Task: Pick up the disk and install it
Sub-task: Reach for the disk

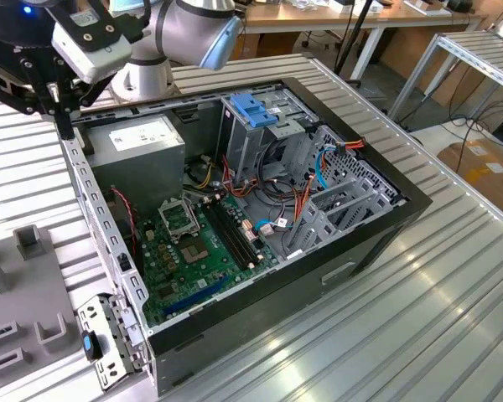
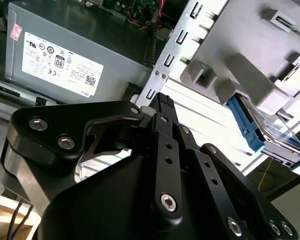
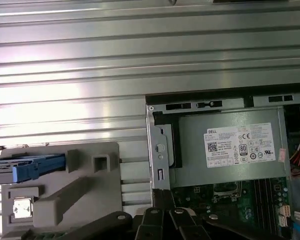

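The disk [image 2: 262, 125] is a silver drive in a blue side bracket, standing on edge in a slot of the grey fixture [image 2: 250, 50] beside the computer case. In the first wrist view the disk [image 3: 32, 166] shows its blue bracket edge. My gripper [image 2: 162, 102] hangs above the case's corner by the power supply, apart from the disk, its black fingers shut together on nothing. In the exterior view the gripper [image 1: 64, 126] points down at the case's far corner on that view's left.
The open computer case [image 1: 386, 243] lies on the slatted metal table [image 1: 453, 293]. Inside it are the grey power supply [image 1: 142, 144], the blue-topped drive cage [image 1: 256, 110], the green motherboard [image 1: 193, 251] and loose cables. The grey fixture [image 1: 21, 285] sits at the exterior view's left.
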Robot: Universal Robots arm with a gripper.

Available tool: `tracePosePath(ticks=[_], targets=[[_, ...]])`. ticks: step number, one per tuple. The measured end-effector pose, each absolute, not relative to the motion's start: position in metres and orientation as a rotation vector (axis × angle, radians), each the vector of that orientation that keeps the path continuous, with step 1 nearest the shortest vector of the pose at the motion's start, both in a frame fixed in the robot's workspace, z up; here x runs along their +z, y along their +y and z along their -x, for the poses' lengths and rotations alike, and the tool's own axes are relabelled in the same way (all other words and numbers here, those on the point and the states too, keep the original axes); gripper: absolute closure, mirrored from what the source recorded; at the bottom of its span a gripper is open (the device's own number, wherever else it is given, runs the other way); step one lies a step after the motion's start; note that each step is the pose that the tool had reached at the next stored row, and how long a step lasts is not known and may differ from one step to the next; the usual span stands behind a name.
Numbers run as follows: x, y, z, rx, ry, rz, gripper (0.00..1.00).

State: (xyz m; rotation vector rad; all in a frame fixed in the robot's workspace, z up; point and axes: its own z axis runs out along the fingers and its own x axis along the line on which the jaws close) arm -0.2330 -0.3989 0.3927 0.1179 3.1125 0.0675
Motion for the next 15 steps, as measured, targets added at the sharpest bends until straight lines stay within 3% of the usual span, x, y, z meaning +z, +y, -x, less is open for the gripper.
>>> tracePosePath(ticks=[15], targets=[[0.391,-0.394,0.328,0.068,3.112,-0.118,0.89]])
